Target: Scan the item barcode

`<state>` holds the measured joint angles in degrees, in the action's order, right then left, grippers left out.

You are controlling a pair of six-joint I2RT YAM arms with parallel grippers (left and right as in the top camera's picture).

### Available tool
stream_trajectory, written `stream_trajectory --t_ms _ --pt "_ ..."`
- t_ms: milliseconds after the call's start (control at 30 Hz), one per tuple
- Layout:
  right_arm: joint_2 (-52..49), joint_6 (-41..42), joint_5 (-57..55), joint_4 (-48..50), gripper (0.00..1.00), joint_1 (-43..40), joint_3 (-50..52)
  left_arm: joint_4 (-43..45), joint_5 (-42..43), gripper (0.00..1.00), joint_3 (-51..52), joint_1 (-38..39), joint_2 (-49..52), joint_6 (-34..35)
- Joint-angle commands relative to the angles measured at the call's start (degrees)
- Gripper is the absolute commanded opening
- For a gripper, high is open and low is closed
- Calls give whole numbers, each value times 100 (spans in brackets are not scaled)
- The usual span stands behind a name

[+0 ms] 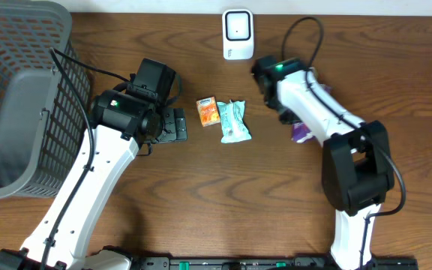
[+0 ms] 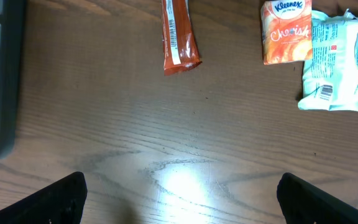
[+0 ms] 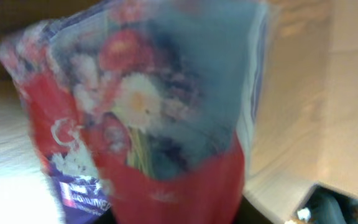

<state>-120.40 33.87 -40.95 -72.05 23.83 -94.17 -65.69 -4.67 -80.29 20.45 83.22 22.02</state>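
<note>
Working the purple-and-red snack packet (image 1: 302,133) beneath the right arm (image 1: 313,105), near the scanner (image 1: 238,34); cannot tell grip of right jaws, left jaws released; next gets laid down on the table

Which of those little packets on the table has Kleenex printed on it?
The small orange tissue pack, between the long red-brown wrapper and the pale green packet.

A grey mesh basket (image 1: 21,34) stands at the far left of the wooden table (image 1: 201,202). Near the centre, an orange Kleenex tissue pack (image 1: 207,110) lies just beside and to the left of a teal packet (image 1: 234,121) whose barcode faces up. A red-brown stick wrapper (image 2: 178,34) lies left of the tissue pack, apart from it.
</note>
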Motion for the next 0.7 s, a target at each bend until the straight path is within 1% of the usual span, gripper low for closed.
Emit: stream_trajectory --t_ms 0,67,100,200,233,300,333,367,433,500,533,567,600,633,667 --pt "127 87 592 125 43 409 -267 -22 -33 98 -28 -13 4 -79" --pt "127 -192 1123 227 46 518 -494 -22 -33 98 -28 -13 4 -79" --pt "127 -315 1399 219 52 544 -673 -22 -33 98 -28 -13 4 -79" --pt "127 -557 1996 144 55 516 -1134 -22 -33 98 -28 -13 4 -79" --pt "127 -649 2269 7 59 450 -1471 -22 -33 98 -28 -13 4 -79" --pt "127 -680 2573 -258 63 315 -1939 -22 -33 98 -28 -13 4 -79" --pt "127 -699 2697 -389 67 240 -2138 -22 -33 98 -28 -13 4 -79" --pt "127 -793 2887 -540 74 136 -2365 -22 -33 98 -28 -13 4 -79" --pt "127 -1093 3309 -787 84 -118 -2706 -22 -33 98 -28 -13 4 -79" --pt "127 -1449 3727 -1121 90 -525 -2922 -22 -33 98 -28 -13 4 -79" --pt "127 -1502 3829 -1226 89 -656 -2920 -22 -33 98 -28 -13 4 -79" --pt "120 -1515 3947 -1325 86 -774 -2900 -22 -33 98 -28 -13 4 -79" --pt "111 -1541 4094 -1375 76 -883 -2839 -22 -33 98 -28 -13 4 -79" --pt "111 -1609 4223 -1373 64 -953 -2776 -22 -33 98 -28 -13 4 -79" --pt "111 -1700 4398 -1357 56 -1021 -2686 -22 -33 98 -28 -13 4 -79"
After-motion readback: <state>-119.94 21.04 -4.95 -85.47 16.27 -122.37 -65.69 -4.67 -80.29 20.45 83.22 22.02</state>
